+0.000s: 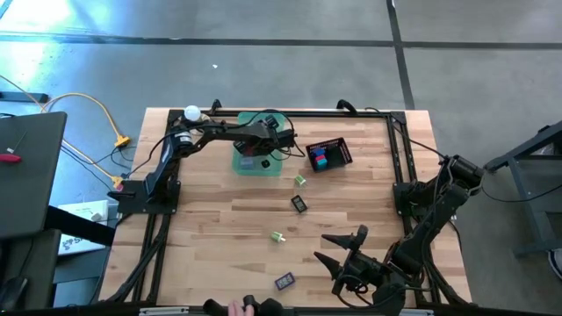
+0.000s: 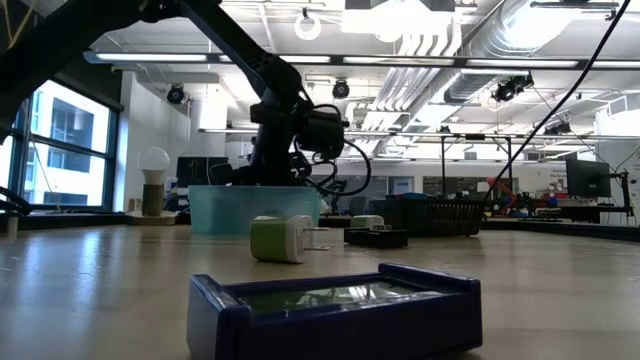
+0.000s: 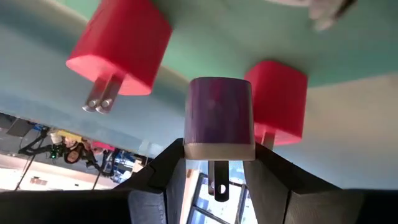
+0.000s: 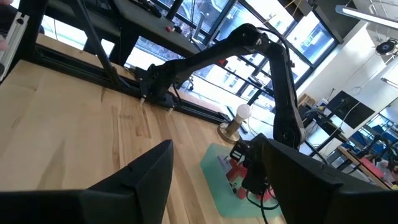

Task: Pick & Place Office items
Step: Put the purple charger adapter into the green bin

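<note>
My left gripper [image 1: 263,154] hangs over the translucent green tray [image 1: 248,167] at the table's far side, shut on a purple plug-shaped piece [image 3: 219,112]. Two red plug-shaped pieces [image 3: 121,46] [image 3: 278,96] lie on the tray floor beside it. On the bare wood lie two green-and-white pieces [image 1: 300,180] [image 1: 278,237], a black piece [image 1: 299,204] and a dark blue piece [image 1: 284,281]. The dark blue piece [image 2: 335,305] fills the low view's foreground. My right gripper [image 1: 341,250] waits open at the near right, touching nothing. My left gripper pinches the purple piece between its two fingers at its white end [image 3: 219,150], where a metal prong sticks out. The fingers [image 3: 169,167] come from above, slanting into the tray. Whether the piece's far end touches the tray floor, I cannot tell.
A black mesh basket [image 1: 337,147] right of the tray holds blue and red pieces. A lamp with a white bulb [image 1: 191,112] stands at the far left corner. A person's hand [image 1: 237,307] shows at the near edge. Black frame rails [image 1: 399,149] line the table's sides.
</note>
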Controlling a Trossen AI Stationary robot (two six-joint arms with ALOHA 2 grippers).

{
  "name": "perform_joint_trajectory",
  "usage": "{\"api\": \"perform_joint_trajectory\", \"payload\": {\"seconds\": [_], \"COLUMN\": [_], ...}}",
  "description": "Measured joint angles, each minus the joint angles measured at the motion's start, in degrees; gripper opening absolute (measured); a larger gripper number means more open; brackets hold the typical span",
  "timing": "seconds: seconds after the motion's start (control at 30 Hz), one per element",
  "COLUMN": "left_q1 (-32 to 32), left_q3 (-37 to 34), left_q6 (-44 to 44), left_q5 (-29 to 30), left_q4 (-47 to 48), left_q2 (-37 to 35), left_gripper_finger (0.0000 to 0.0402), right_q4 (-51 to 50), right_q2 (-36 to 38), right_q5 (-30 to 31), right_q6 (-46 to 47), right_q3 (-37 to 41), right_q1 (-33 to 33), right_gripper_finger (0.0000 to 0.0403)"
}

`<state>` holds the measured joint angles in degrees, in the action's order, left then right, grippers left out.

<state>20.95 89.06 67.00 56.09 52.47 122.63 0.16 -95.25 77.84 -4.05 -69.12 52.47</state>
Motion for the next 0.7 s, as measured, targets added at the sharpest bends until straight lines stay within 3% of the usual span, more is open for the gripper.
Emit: {"api": "perform_joint_trajectory", "payload": {"seconds": [0.3, 0.7], "left_q1": [0.1, 0.27], "left_q3": [0.06, 0.16], "left_q6": [-2.34, -4.58], "left_q5": [0.89, -2.82], "left_q4": [-1.29, -1.2], "left_q2": [1.13, 1.13], "left_gripper_finger": [0.0132, 0.0139], "right_q4": [-0.41, -1.75], "right_q2": [-0.01, 0.01], "right_q5": [-0.17, -0.04], "right_q6": [0.24, 1.92], "right_q3": [0.0, 0.0], "right_q1": [0.04, 0.03], "right_gripper_finger": [0.0235, 0.0235]}}
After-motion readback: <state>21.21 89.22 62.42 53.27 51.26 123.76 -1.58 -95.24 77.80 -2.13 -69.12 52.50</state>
